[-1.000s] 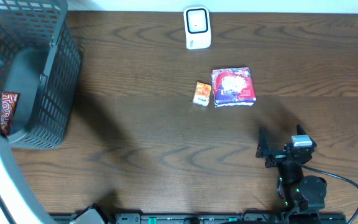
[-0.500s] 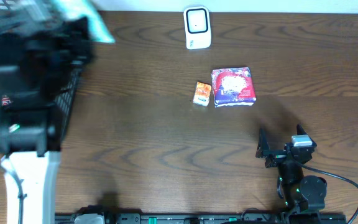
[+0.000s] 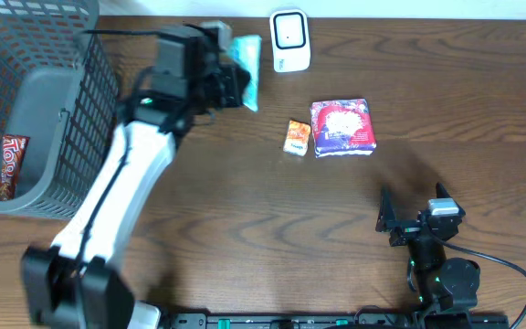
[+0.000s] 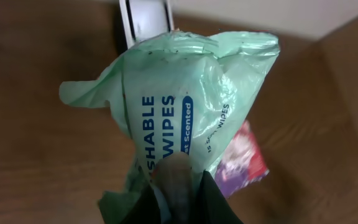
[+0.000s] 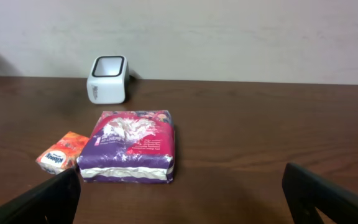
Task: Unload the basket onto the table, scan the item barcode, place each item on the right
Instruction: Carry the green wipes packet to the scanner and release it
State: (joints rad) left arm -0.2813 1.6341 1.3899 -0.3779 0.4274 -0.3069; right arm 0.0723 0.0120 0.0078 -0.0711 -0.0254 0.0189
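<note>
1. Upper centre of the overhead view: the left arm (image 3: 126, 174) lifts a green wipes pack (image 3: 245, 57) just beside the white scanner (image 3: 289, 40), probably to bring its barcode to the scanner's window.
2. The pack is gripped by one end with its label facing the wrist camera. No barcode is visible.
3. The left jaws are pressed together, pinching the pack's thin film.
4. At lower right, the right jaws stand spread wide and hold nothing. They are low over the worktop (image 3: 245, 238), well apart from the purple packet (image 3: 342, 127) and the small orange box (image 3: 297, 137), which apparently await scanning.
</note>
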